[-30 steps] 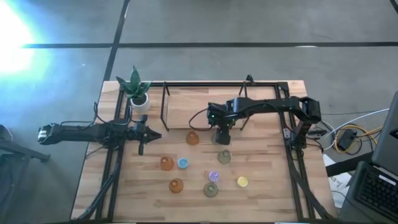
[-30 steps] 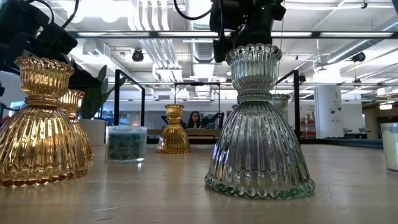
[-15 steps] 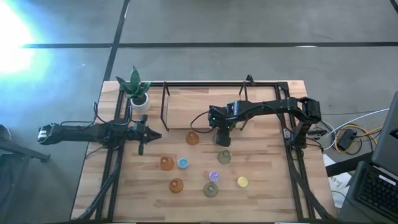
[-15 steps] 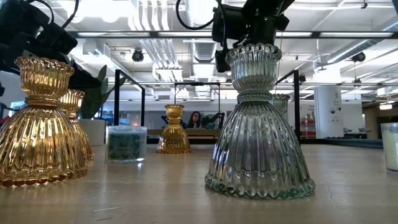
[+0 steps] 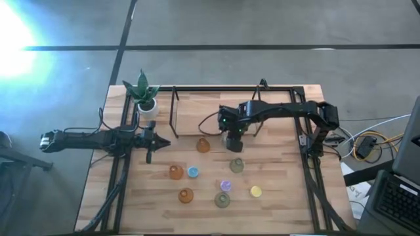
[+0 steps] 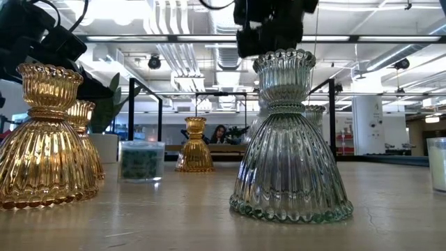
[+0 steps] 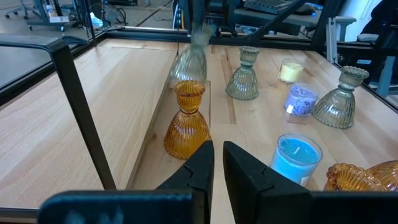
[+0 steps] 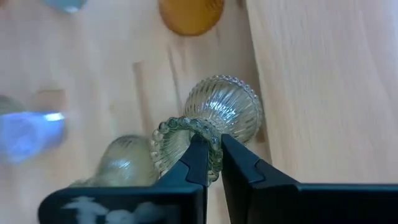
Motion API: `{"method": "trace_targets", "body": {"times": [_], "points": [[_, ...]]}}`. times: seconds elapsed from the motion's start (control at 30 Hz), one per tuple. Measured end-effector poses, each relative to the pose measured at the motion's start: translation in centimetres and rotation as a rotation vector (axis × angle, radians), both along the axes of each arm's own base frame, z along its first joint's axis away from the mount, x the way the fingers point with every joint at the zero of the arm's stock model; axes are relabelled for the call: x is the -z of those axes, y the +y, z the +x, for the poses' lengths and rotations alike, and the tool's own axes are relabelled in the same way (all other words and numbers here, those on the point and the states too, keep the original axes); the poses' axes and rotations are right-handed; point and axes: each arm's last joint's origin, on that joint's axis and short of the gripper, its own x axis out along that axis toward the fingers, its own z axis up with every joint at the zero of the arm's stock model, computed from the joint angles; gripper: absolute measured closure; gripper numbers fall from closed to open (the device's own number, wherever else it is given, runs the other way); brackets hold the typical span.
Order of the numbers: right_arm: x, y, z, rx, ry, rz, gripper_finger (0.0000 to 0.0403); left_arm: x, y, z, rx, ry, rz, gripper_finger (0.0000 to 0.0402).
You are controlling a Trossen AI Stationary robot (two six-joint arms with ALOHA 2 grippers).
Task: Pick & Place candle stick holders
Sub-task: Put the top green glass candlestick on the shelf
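No text, label, brand, number or sign can be read in any view.

wooden table (image 5: pixel 275 203), candle stick holders (image 5: pixel 186 195), potted plant (image 5: pixel 144 95)

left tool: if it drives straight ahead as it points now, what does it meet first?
Likely the amber holder, standing just ahead of the shut left tool and slightly off its centreline. Depth is hard to judge; it could slip past towards the clear holder.
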Motion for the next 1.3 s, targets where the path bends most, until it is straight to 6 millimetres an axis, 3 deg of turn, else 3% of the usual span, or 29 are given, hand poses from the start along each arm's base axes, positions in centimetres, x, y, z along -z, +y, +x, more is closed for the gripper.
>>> {"method": "trace_targets", "body": {"times": [0.23, 0.43, 0.67, 0.87, 1.07, 1.3], "points": [[-5.0, -0.9, -0.3, -0.012, -0.026, 0.071, 0.0389, 0.0, 0.0, 0.0, 0.000, 0.000, 0.000, 0.0362], [-7.3, -4.3, -1.2, 0.043, -0.064, 0.049, 0.0389, 0.0, 0.0, 0.0, 0.000, 0.000, 0.000, 0.0362], [-7.2, -10.1, -3.7, 0.161, -0.055, 0.099, 0.0389, 0.0, 0.0, 0.0, 0.000, 0.000, 0.000, 0.0362], [-6.8, -13.8, -5.9, 0.208, -0.039, 0.084, 0.0389, 0.0, 0.0, 0.0, 0.000, 0.000, 0.000, 0.0362], [-6.2, -15.5, -6.7, 0.175, -0.032, 0.061, 0.0389, 0.0, 0.0, 0.0, 0.000, 0.000, 0.000, 0.0362], [-4.2, -16.2, -5.8, -0.013, 0.010, 0.032, 0.0389, 0.0, 0.0, 0.0, 0.000, 0.000, 0.000, 0.0362]]}}
